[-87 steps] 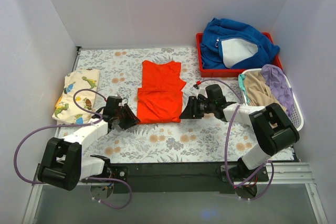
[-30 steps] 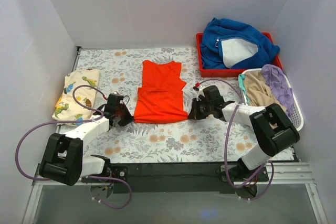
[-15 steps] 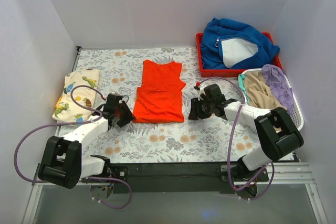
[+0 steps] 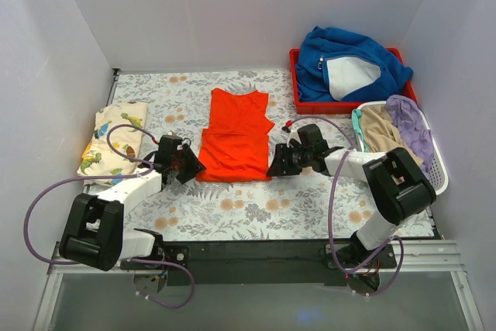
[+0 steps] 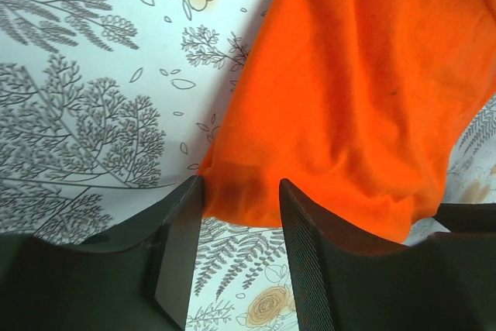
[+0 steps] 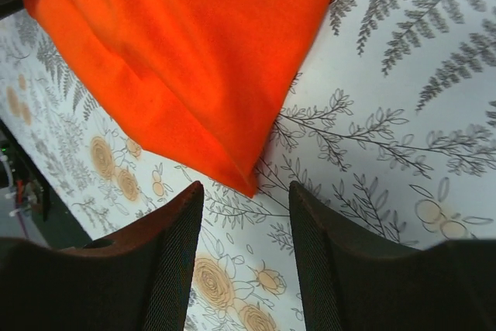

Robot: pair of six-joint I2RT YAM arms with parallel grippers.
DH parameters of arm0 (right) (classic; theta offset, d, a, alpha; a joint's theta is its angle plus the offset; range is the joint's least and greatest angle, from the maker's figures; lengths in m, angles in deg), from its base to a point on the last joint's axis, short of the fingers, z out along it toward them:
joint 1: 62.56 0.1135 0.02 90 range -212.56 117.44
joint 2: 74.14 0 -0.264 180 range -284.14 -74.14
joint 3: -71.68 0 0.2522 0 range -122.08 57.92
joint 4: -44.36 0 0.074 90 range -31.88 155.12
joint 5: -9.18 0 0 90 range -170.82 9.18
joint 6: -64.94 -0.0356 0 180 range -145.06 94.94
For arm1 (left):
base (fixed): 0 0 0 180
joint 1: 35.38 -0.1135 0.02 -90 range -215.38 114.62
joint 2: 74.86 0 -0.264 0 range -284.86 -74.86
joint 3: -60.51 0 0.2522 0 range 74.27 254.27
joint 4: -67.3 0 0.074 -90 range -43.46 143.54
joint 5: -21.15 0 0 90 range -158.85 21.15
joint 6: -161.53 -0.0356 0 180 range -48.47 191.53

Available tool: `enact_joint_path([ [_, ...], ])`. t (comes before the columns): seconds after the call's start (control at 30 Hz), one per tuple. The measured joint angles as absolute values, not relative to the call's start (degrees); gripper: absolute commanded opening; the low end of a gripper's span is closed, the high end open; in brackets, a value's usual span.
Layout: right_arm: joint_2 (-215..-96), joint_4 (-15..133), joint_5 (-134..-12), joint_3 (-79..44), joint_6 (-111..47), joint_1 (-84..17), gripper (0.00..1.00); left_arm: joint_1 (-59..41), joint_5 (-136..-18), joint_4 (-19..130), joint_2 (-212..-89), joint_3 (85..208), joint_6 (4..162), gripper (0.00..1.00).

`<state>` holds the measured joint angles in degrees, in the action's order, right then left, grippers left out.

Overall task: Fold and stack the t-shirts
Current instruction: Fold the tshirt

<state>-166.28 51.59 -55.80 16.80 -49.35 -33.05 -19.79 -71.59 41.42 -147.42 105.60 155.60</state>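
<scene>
So the worktop [image 4: 256, 215] has a pale floral cover, grey ferns and little tan flowers all over. It's boxed in by plain white walls [image 4: 232, 5] at the back and on both sides.

The orange shirt [image 4: 236, 133] lies flat pretty much dead centre, neck end toward the back wall and the near part doubled over. The dinosaur shirt [image 4: 112, 141] is folded up by the left edge, well apart from the orange one.

Back right there's a red tray [image 4: 295, 75] with a thick blue garment [image 4: 341, 56] piled in it. Just in front of that, a white basket [image 4: 435, 170] full of beige and purple clothes sits against the right wall.

The left pincer [image 4: 192, 168] is low at the near-left corner of the orange shirt. It's spread apart, and in its wrist view the hem corner lies in the gap between the fingers [image 5: 177, 246], nothing clamped. The right pincer [image 4: 273, 167] is at the near-right corner, also spread apart. The pointed corner of the cloth lies just ahead of its fingers [image 6: 177, 261], with bare floral cover showing between them.

For room to move, there's a wide bare strip between the shirt's near hem and the front edge. There's another open patch between the two shirts, and some bare cover behind the orange one. The right side is the tight bit, with the tray and basket crowding it.
</scene>
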Motion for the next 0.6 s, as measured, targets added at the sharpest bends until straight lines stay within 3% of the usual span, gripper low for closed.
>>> enact_joint_path([
  [0.53, -174.0, 38.8, -46.8, 16.9, -59.4, -33.0, 0.55, -19.9, -77.6, 55.1, -149.9, 99.9, 158.6, 0.43],
  [0.6, -175.0, 36.9, -45.6, 16.9, -60.2, -33.0, 0.55, -19.9, -79.1, 58.1, -150.8, 99.0, 158.9, 0.39],
])
